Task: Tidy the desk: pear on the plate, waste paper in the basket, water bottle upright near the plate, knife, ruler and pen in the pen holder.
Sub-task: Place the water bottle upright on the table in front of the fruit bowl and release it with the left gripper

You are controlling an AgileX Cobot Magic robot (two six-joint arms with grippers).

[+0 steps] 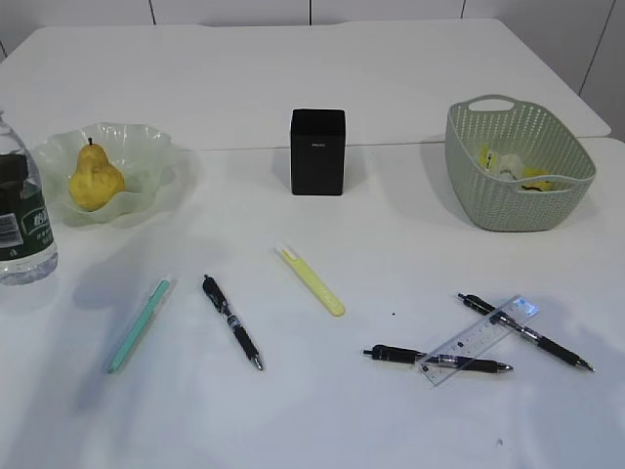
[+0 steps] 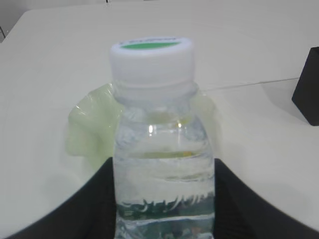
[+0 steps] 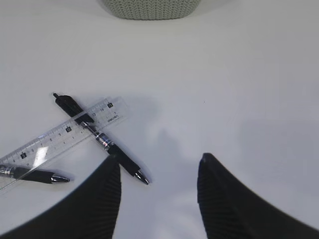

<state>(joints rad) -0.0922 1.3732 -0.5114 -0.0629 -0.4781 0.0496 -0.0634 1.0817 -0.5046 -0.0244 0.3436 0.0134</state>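
1. From the outside camera, the bottle (image 1: pixel 21 220) stands upright at the far left edge, near the plate (image 1: pixel 146 147) holding the pear (image 1: pixel 95 179). Only a fingertip of my left pincer shows here. The bottle is cut off by the frame.
2. At my left wrist, my left pincer (image 2: pixel 164 199) flanks the bottle (image 2: pixel 162 149); I judge it pinching it, though the contact is partly hidden. Letting go carelessly could tip it.
3. At my right wrist, my right pincer (image 3: pixel 159 184) hangs spread and empty over the worktop (image 3: pixel 239 74), near a pen (image 3: pixel 99 139) lying across the ruler (image 3: pixel 60 134). Grabbing one could drag the other. The basket (image 3: pixel 149 7) is cropped.
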